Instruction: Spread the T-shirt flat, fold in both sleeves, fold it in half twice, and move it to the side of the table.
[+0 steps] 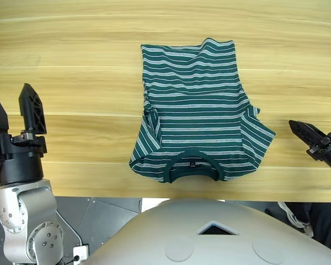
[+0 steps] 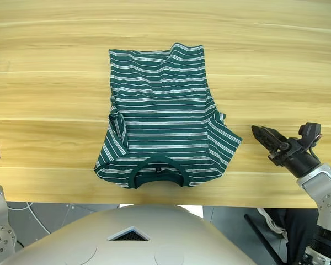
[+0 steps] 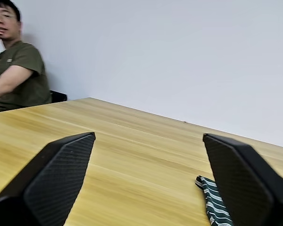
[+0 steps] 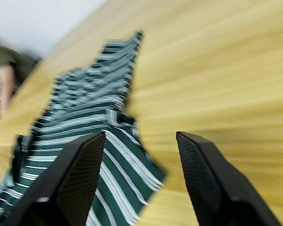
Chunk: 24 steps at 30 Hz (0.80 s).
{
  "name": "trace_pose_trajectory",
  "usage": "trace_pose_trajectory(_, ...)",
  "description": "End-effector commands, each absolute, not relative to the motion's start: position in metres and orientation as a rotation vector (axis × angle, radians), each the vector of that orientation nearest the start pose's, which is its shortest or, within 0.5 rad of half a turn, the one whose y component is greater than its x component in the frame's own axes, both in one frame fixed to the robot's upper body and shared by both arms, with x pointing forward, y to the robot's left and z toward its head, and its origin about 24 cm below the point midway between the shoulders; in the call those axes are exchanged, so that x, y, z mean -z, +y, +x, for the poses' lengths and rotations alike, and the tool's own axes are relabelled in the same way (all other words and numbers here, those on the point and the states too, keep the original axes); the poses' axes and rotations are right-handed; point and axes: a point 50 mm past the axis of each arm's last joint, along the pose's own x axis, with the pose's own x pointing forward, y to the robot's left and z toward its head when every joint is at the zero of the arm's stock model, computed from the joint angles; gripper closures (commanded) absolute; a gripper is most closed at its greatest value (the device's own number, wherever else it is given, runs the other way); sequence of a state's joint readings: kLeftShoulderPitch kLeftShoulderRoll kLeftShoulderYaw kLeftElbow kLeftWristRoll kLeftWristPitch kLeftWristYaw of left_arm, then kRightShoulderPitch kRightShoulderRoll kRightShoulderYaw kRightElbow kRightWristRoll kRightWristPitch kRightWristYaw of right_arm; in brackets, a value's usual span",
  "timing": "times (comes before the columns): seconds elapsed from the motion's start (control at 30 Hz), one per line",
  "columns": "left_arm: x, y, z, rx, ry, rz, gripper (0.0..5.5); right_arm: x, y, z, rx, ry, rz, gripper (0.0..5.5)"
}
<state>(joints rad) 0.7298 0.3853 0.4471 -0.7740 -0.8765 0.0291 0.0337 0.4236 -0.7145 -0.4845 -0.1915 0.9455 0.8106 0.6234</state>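
**Sleeve fold in hand: right sleeve outstanding**

The T-shirt (image 1: 196, 110) lies mid-table, collar toward the robot. Its left sleeve appears tucked in, while the right one juts out, so I judge this the sleeve-folding step. The right gripper (image 4: 140, 135), fingers apart and empty, sits near that sleeve. The left gripper (image 3: 148, 135), likewise spread and empty, stands well apart. Next: pinch the sleeve edge and carry it inward. The wood-grain table (image 1: 71, 55) is flat, with a plain white wall (image 3: 179, 47) behind.

Head eyes share table (image 1: 71, 55) from above (wrists low).
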Motion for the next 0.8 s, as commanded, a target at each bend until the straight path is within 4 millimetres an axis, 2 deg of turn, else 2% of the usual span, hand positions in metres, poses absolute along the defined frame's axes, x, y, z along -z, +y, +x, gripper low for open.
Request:
trace_pose_trajectory(0.03, -0.141, 0.262, 0.109, -0.214, -0.156, -0.229, 1.26, -0.043, -0.308, 0.137, -0.318, 0.802, 0.243, 2.69)
trace_pose_trajectory(0.2, -0.137, 0.257, 0.111, -0.199, -0.136, -0.234, 1.26, -0.037, -0.292, 0.138, -0.417, 0.834, 0.191, 2.69)
trace_pose_trajectory(0.53, -0.127, 0.248, 0.113, -0.157, -0.092, -0.24, 1.26, -0.033, -0.274, 0.141, -0.502, 0.803, 0.202, 2.69)
trace_pose_trajectory(0.8, -0.12, 0.248, 0.112, -0.165, -0.078, -0.256, 1.26, -0.027, -0.279, 0.148, -0.447, 0.764, 0.172, 2.69)
